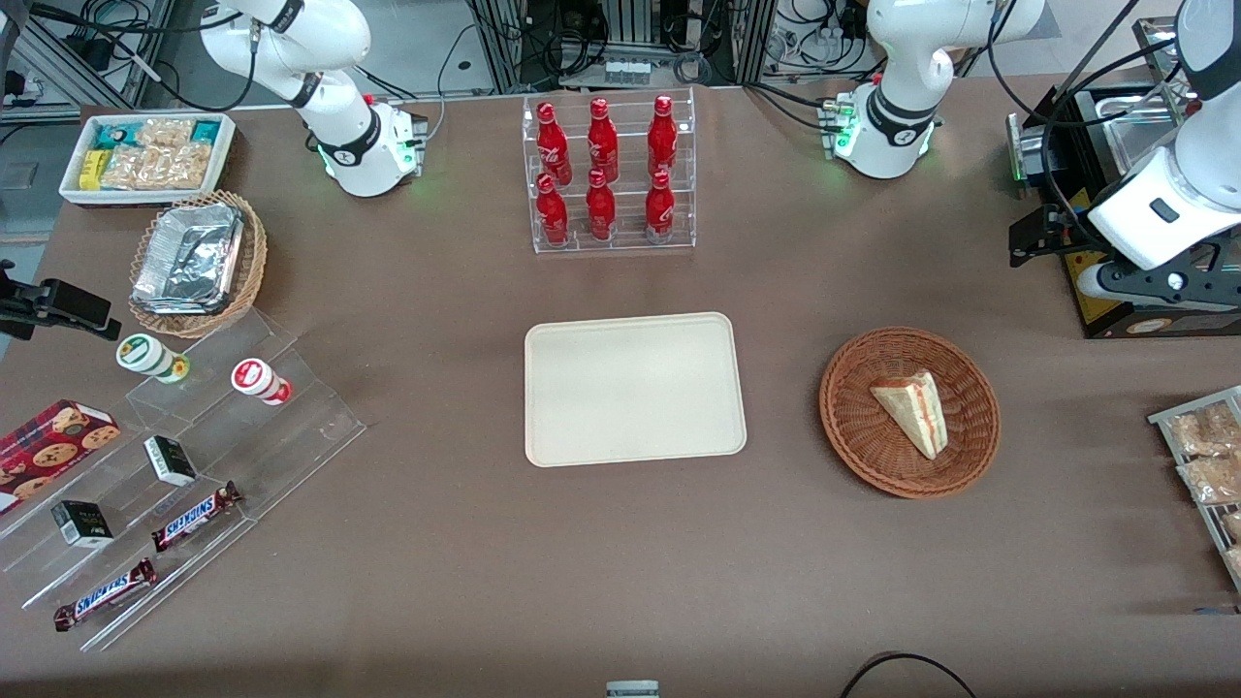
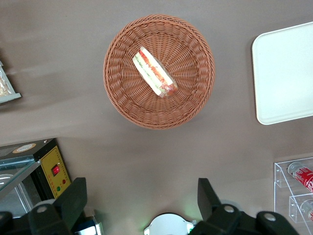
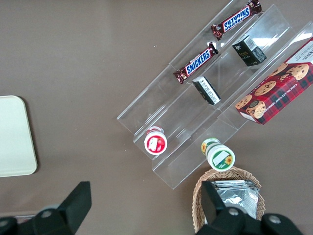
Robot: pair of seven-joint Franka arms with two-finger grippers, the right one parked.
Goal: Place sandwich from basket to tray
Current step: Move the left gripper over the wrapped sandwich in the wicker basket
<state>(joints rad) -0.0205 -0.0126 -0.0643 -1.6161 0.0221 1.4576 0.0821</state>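
The sandwich, a pale triangular wedge with red and green filling along its edge, lies in the round reddish-brown wicker basket. The cream tray lies flat beside the basket, toward the parked arm's end, with nothing on it. My left gripper hangs high above the table, farther from the front camera than the basket and toward the working arm's end. In the left wrist view the gripper is open and empty, well apart from the sandwich, the basket and the tray.
A clear rack of red bottles stands farther from the front camera than the tray. A black box sits under my arm. A rack of snack packets lies at the working arm's end. Clear shelves with snacks lie at the parked arm's end.
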